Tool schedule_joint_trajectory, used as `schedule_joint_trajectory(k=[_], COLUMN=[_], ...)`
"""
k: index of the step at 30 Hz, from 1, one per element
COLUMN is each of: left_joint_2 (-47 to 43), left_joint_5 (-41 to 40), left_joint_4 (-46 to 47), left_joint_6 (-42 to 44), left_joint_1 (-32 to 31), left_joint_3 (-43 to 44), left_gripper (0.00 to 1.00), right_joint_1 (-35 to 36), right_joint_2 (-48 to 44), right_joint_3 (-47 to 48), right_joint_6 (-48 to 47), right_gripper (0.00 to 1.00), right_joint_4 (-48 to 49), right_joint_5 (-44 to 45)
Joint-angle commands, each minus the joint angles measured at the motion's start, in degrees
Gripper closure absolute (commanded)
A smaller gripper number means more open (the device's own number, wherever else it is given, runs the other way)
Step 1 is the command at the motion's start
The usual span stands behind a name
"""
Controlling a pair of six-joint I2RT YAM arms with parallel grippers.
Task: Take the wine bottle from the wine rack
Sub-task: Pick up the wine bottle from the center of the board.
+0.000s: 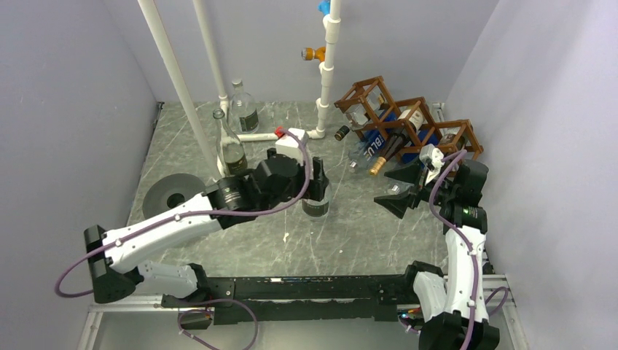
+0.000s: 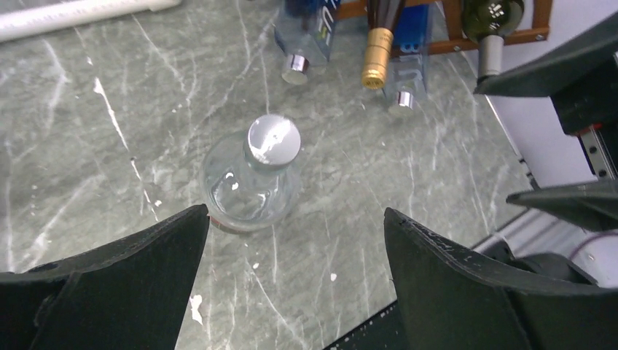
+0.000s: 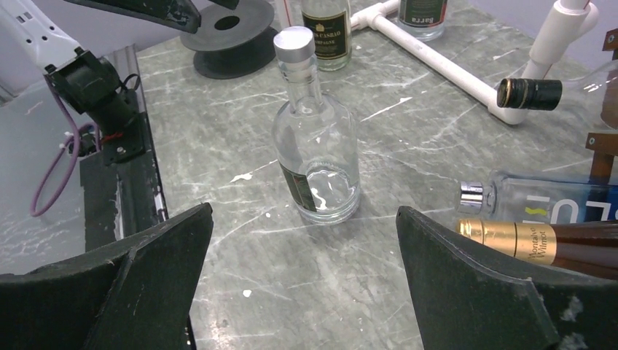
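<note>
Wine rack (image 1: 397,103) sits at the far right of the desk (image 1: 350,233), loaded. The likeliest target, a gold-foil wine bottle (image 1: 378,165), lies in a lower cell with its neck sticking out toward the middle of the desk. Just beside that neck is the silver-capped neck of a blue-labelled clear bottle (image 1: 370,150), and a dark-capped bottle (image 1: 342,133) protrudes further back. Right gripper (image 1: 392,191) is near the rack's front, jaws spread wide and holding nothing; its wrist view looks across the desk, with the foil neck off at its right edge. Left gripper (image 2: 295,214) hangs with jaws wide apart and empty above a clear glass bottle with a silver cap (image 2: 255,179), which stands upright mid-desk, well apart from the rack. Judgement: extraction has not begun. To do it well, the right wrist should turn to face the foil neck and centre the jaws on the neck behind the foil, not on the neighbour. Then close firmly and draw the bottle out along its own axis, so the glass slides between the slats without levering them. Risks: dragging the blue-labelled bottle out with it, or swinging into the upright bottle.
</note>
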Motion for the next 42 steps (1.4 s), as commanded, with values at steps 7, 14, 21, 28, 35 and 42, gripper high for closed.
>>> schedule_joint_trajectory(k=[7,14,21,28,35,42], left_joint_2=[11.4,16.8,20.2,25.0,23.8,24.5], left_joint_5=[-15.4,-16.5,-15.7,-17.1,-18.6,-19.4], left_joint_4=[-6.4,-7.5,-2.0,-4.8,-1.6,-1.5], left_joint_6=[-0.9,-1.5,5.0,4.0,2.9,2.8], left_joint_1=[-4.1,-4.0,-4.0,-3.5,-3.0,-2.0], left_joint_3=[11.1,12.7,10.7,13.9,11.2,11.9], left_gripper=[0.09,0.08,0.07,0.08,0.14,0.22], right_joint_1=[-0.2,-0.2,0.0,0.2,0.4,0.3], right_joint_2=[-3.6,-6.1,-7.7,-8.7,-9.4,-9.3], right_joint_3=[-0.5,-0.8,-1.0,-0.9,-1.1,-1.5], right_joint_6=[-1.6,-1.4,-1.5,-1.7,-2.3,-2.8], right_gripper=[0.00,0.00,0.00,0.00,0.00,0.00], right_joint_4=[1.8,2.1,2.2,1.9,1.1,0.8], right_joint_5=[1.1,1.9,2.3,2.3,2.7,3.0])
